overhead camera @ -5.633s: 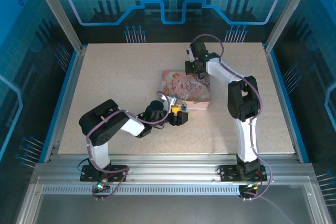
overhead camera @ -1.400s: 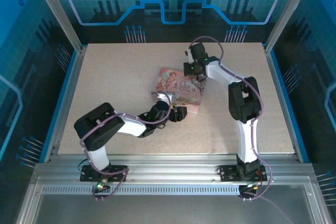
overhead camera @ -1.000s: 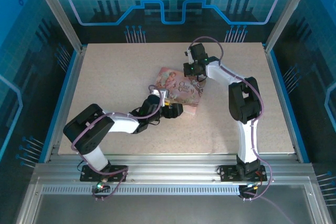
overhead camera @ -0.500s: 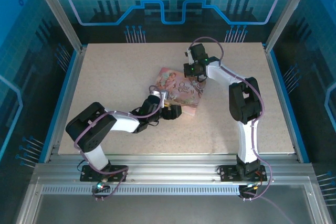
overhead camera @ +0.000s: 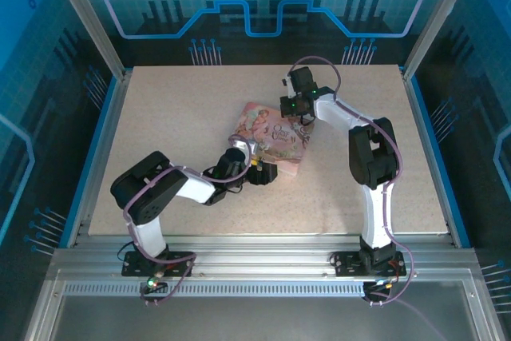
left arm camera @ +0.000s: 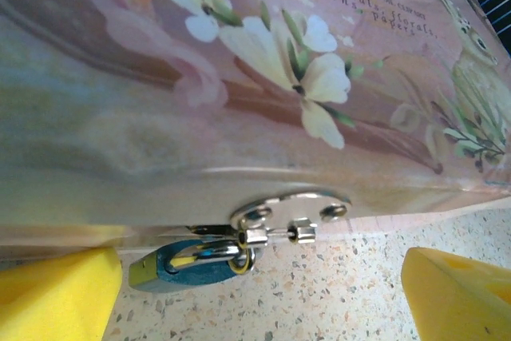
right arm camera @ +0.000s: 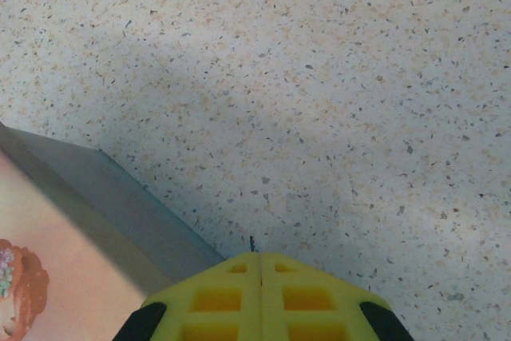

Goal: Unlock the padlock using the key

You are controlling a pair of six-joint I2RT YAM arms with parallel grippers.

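**Padlock in the left fingers' gap, right fingers beyond the box**

The padlock hangs above the table, tucked against the near side of the pink box, which sits around the table's middle. Its shackle is hooked through the box's silver hasp. The lock's long axis runs crosswise to the left fingers, which are spread wide and grasp nothing. The lock rests in the gap between them, close to the finger at the picture's left, and its bluish body points that way. The left arm stretches low from its base toward the table's middle, its wrist camera looking down onto the box's lid.

The right fingers are pressed tight together above bare table, just off a corner of the box on its far side, so the box stands between them and the lock. A thin dark sliver pokes from their seam (too small to tell whether it is the key). The right arm reaches out with its wrist turned down.

As I judge it, the left arm is far nearer and is placed to steady the lock, while the right would have to come round the box to the lock's free end
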